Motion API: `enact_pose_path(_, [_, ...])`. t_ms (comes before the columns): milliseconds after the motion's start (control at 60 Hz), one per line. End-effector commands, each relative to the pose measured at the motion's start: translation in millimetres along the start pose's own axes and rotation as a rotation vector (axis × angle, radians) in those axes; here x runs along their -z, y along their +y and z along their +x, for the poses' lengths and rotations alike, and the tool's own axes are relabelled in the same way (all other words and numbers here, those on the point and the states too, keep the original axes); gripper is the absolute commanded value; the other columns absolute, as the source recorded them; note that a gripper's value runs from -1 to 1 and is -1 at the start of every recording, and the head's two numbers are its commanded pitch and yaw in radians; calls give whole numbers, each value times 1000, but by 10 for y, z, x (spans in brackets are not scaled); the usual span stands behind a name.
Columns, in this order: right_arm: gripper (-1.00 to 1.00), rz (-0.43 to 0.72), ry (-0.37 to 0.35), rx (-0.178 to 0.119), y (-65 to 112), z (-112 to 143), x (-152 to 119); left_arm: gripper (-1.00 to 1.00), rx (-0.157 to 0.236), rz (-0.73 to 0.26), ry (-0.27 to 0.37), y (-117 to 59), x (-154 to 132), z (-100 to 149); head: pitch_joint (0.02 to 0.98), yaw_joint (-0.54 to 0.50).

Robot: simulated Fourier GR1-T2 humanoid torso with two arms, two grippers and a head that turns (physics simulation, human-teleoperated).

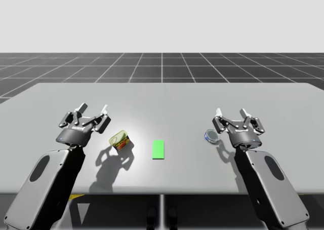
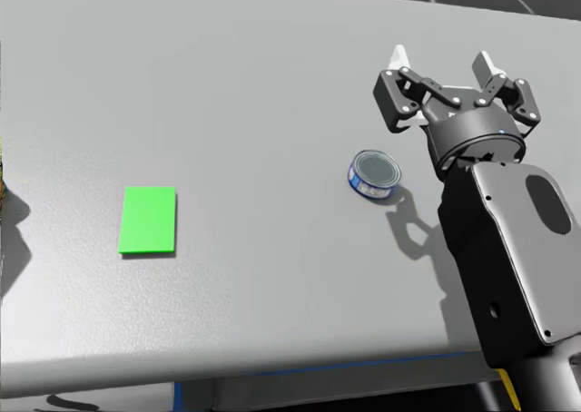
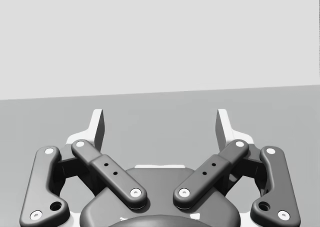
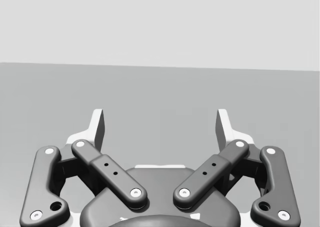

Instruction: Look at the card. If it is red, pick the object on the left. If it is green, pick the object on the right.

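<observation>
Green card [image 1: 159, 149], so it's the flat blue tin [image 2: 374, 174]: probably rigid, light, slick; pinch across its round wall. Right gripper [image 2: 440, 63] and left gripper [image 1: 93, 108] fingers spread open.

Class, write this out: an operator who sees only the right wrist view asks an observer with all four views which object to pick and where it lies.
Operator: I see grey table ahead of the right gripper, which is open. What colour is the card?
Observer: The card is green and lies flat mid-table.
Operator: Then I want the object on the right. Where is it from the gripper?
Observer: The short blue round can lies beside the gripper, on its left, back from the fingertips and not between them.
</observation>
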Motion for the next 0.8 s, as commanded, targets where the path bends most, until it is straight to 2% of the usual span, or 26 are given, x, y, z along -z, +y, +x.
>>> enact_pose_path(17, [-1000,3,2,-2,9,-10,2,-1000,-1,-3,0,-12,0,-5,884,-303])
enact_pose_path(200, [-1000,8,2,-3,11,-9,1,-1000,8,-8,6,-31,4,-25,872,-383])
enact_pose_path(467, [-1000,16,7,-6,29,-21,-1,-1000,4,-7,4,-24,-5,-17,845,-411])
enact_pose_path(633, [-1000,78,52,49,-20,27,-68,-1000,-1,-6,5,-19,-7,-16,837,-411])
enact_pose_path(717, [-1000,92,55,50,-45,65,-172,-1000,-2,-6,7,-20,-8,-19,833,-411])
enact_pose_path(800, [-1000,117,71,68,-73,105,-293,-1000,-3,-7,10,-21,-8,-25,830,-412])
